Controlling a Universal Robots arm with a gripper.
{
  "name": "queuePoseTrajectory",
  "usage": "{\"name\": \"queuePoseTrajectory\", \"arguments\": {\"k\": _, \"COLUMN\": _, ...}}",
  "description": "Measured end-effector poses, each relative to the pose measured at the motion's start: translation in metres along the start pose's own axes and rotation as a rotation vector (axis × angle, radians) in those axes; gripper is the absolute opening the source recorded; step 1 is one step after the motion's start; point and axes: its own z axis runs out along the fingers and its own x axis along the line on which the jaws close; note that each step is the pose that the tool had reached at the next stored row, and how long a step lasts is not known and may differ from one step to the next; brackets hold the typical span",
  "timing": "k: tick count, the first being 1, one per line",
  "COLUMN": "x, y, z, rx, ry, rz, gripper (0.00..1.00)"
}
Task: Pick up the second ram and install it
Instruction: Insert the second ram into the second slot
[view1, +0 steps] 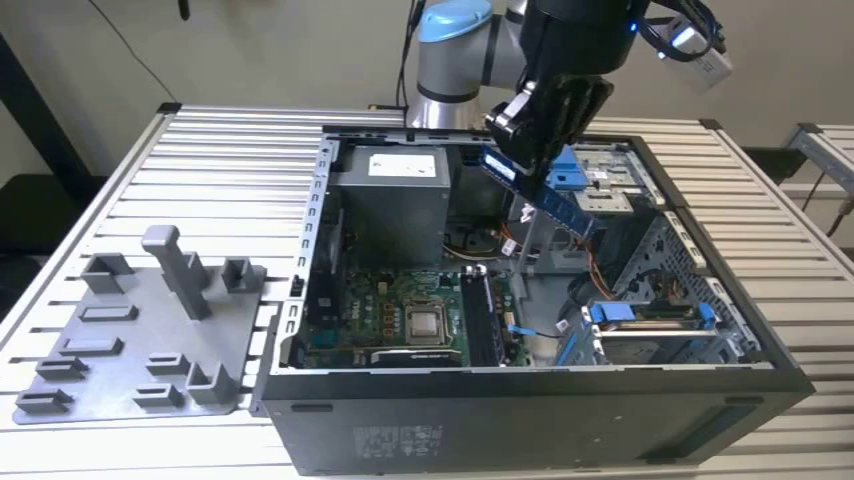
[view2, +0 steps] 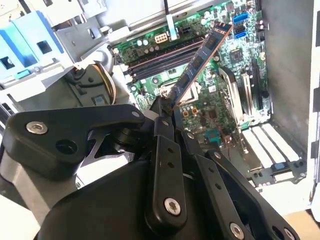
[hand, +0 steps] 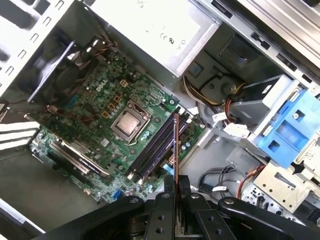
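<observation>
Second ram (view1: 550, 198): in the air above the open case (view1: 534, 405), over its middle.
Long axis: slants down from the gripper (view1: 525, 152) toward the motherboard slots (hand: 152, 150), at an angle to them.
Jaws: clenched near the ram's middle.

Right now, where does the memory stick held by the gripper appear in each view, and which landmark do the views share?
Exterior view: the second ram slants in the gripper over the open case, lower end toward the exterior view's right.
Second wrist view: the second ram reaches from the gripper out over the motherboard, flat face showing.
First wrist view: the second ram shows edge-on, a thin line.
Shared landmark: the black memory slots.
</observation>
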Motion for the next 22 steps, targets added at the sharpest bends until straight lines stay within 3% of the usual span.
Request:
{"name": "queuePoseTrajectory", "arguments": {"k": 17, "x": 0.0001, "y": -0.0002, "z": 0.007, "rx": 0.0015, "ry": -0.0036, "rz": 0.154, "gripper": 0.14}}
{"name": "queuePoseTrajectory", "arguments": {"k": 22, "x": 0.0001, "y": -0.0003, "z": 0.0113, "rx": 0.0023, "ry": -0.0052, "rz": 0.221, "gripper": 0.14}}
